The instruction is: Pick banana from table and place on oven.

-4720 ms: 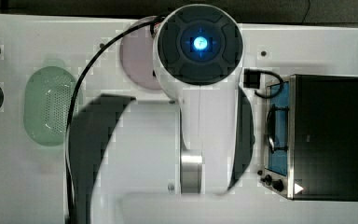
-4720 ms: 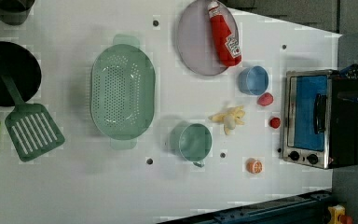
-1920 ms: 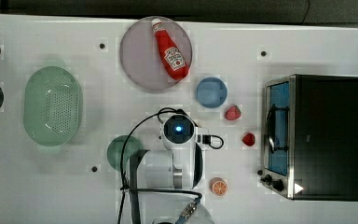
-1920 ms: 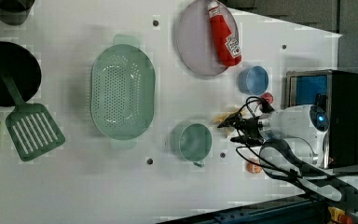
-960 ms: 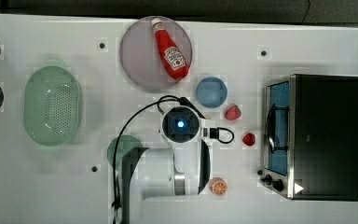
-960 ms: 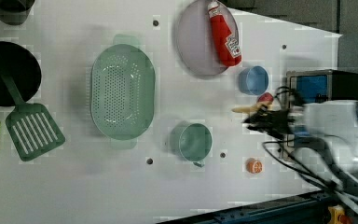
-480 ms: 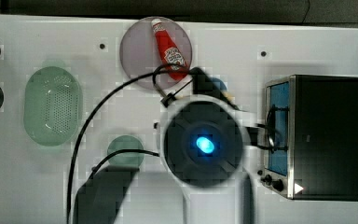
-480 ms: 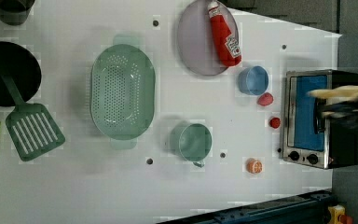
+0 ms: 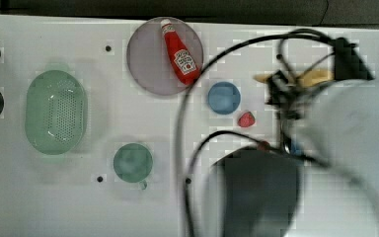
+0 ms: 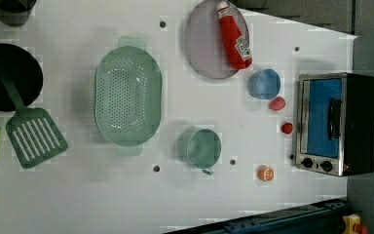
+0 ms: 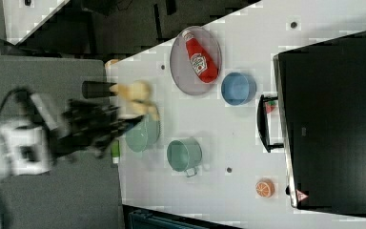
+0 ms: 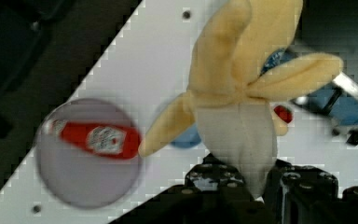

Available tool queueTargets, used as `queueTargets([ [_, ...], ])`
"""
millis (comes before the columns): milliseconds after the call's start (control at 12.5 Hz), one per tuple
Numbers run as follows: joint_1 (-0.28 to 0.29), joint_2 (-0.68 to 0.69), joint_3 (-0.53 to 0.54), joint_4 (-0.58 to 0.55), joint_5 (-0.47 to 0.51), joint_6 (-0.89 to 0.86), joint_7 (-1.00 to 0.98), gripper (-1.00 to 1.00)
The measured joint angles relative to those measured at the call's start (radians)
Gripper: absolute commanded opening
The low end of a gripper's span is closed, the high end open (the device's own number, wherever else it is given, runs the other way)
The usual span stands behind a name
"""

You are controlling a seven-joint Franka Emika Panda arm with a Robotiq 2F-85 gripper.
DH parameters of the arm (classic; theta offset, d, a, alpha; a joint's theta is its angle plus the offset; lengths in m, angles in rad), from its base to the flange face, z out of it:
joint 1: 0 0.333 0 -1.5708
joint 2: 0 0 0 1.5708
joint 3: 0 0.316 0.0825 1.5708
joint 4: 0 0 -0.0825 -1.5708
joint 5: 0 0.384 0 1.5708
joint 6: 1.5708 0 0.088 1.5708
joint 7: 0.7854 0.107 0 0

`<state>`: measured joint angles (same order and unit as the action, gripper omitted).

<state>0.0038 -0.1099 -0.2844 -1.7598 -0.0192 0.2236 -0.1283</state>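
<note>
I am seeing the white table (image 10: pixel 78 195) spreading under everything, and in the left view the oven (image 10: pixel 338 124) is sitting at the table's 3 o'clock edge, its blue glass door facing the middle. The arm is looming blurred across the top view's lower right. In the left view the green colander (image 10: pixel 128 96) is lying just left of centre, with the grey plate (image 10: pixel 207 46) at 12 o'clock carrying the ketchup bottle (image 10: pixel 234 35). The teal cup (image 10: pixel 202 147) is standing toward 5 o'clock of the colander, and the blue bowl (image 10: pixel 264 84) is sitting between the plate and the oven.

The gripper (image 12: pixel 256 179) is clamping the pale lower end of the banana (image 12: pixel 242 93), so the jaws are closed on it and I am holding it in the air, clear of the table. Its peel strips are splaying outward. In the right view the banana (image 11: pixel 133 98) is hanging above the table's edge.

2 red pieces, one (image 10: pixel 277 103) by the bowl and one (image 10: pixel 287 127) in front of the door, and 1 orange slice (image 10: pixel 266 173) are lying near the oven.
</note>
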Motion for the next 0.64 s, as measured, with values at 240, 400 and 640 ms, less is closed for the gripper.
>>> queueTargets([
  [240, -0.015, 0.189, -0.179, -0.001, -0.005, 0.045, -0.24, -0.58],
  [400, -0.036, 0.316, -0.272, -0.012, -0.023, 0.117, -0.368, -0.58],
  [640, -0.075, 0.426, -0.344, -0.033, -0.025, 0.157, -0.529, -0.58],
])
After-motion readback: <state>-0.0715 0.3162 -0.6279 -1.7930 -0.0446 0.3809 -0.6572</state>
